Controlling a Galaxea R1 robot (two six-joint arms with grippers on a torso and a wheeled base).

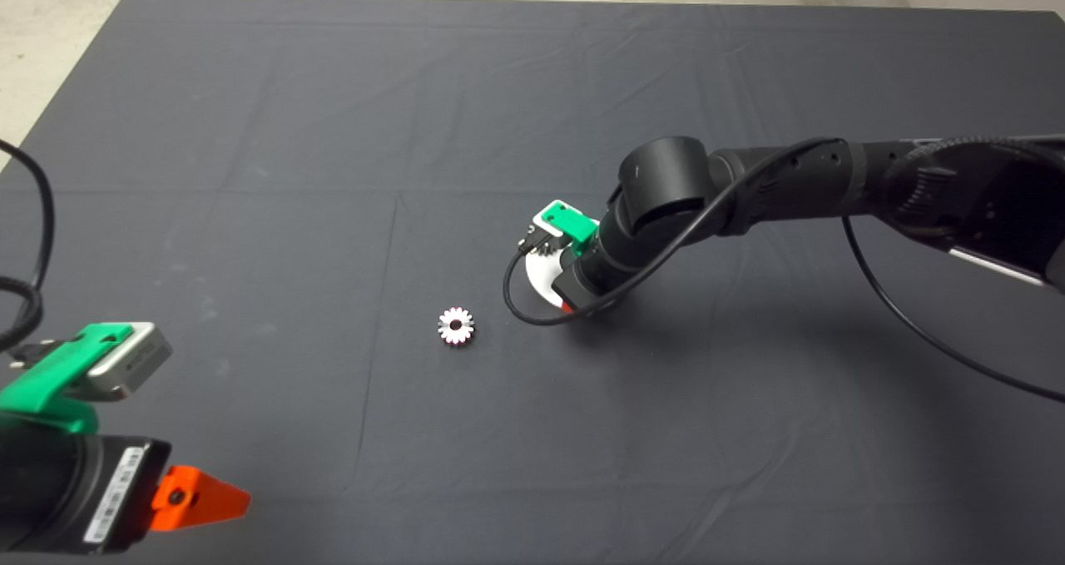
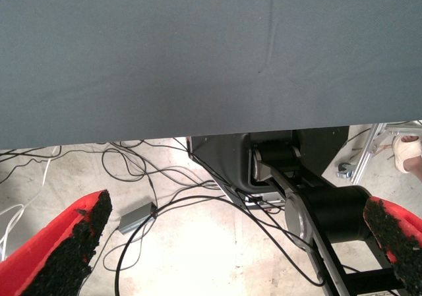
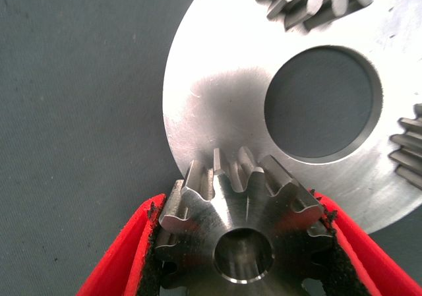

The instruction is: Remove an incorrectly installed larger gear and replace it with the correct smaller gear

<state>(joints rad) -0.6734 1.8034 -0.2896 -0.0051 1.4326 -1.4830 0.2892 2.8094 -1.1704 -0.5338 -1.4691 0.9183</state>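
The right arm reaches in over the dark grey cloth-covered surface (image 1: 250,132) to a round, flat silver metal plate with a large circular hole in its middle (image 3: 217,105), which lies on the surface near its centre. In the right wrist view, the right gripper (image 3: 245,256) is clamped on the larger gear (image 3: 244,223), a steel gear with slanted, flaring teeth and a central hole; its 2 red fingers with black pads (image 3: 132,256) press against the gear's opposite sides. The gear sits at the rim of the plate, its teeth overlapping the plate's edge; whether it touches the plate or hangs just above it cannot be told. 2 other toothed steel gears (image 3: 316,2) show at the far edges of the plate, each only partly in view. The smaller gear (image 1: 456,325), bright silver with short straight teeth and a dark round centre hole, lies flat on the surface, apart from the plate and toward the left arm's side. The left gripper (image 2: 224,243) waits at the lower left edge of the surface, its fingers spread wide apart and holding nothing, with cables (image 2: 132,171) on the pale floor beyond.
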